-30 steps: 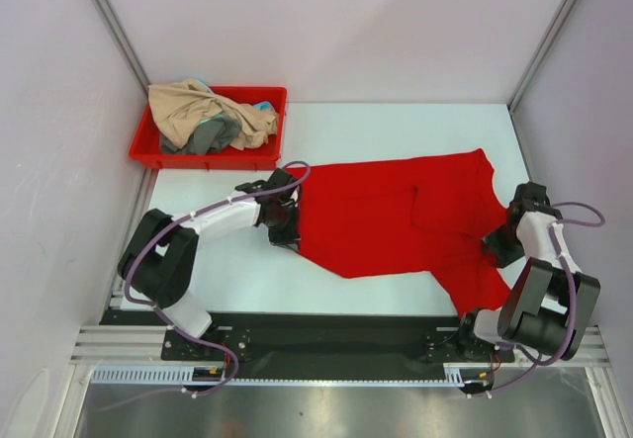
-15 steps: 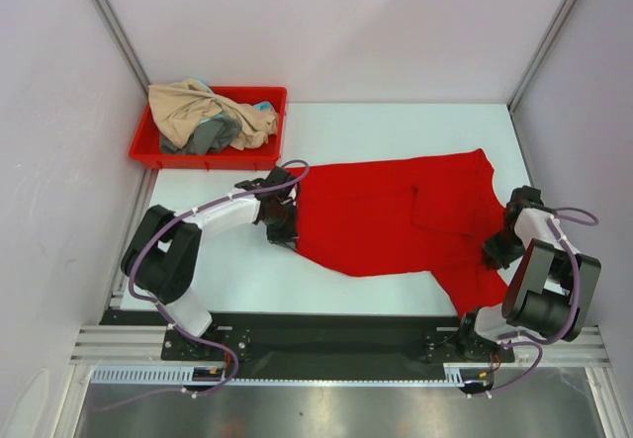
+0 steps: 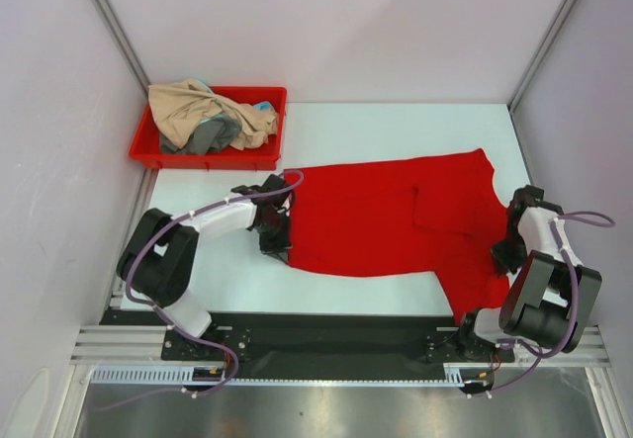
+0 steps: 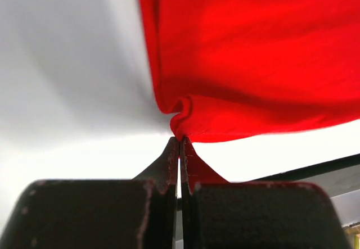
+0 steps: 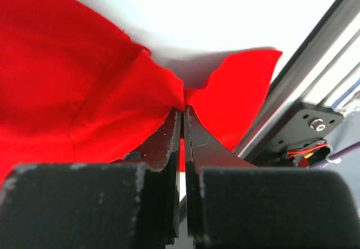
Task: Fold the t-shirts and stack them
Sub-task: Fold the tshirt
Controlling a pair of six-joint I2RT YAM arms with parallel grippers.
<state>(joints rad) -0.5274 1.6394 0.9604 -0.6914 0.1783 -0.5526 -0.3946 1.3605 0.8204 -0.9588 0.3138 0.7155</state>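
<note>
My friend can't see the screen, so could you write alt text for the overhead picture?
A red t-shirt lies spread on a white table, pinched at opposite ends by the left gripper and the right gripper. At the far left, a red tray holds crumpled shirts.

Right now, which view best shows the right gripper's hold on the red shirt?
The right wrist view: the right gripper is shut on a pinch of the red t-shirt. The top external view shows only that arm at the shirt's right edge. The left wrist view shows the left gripper's own pinch instead.
</note>
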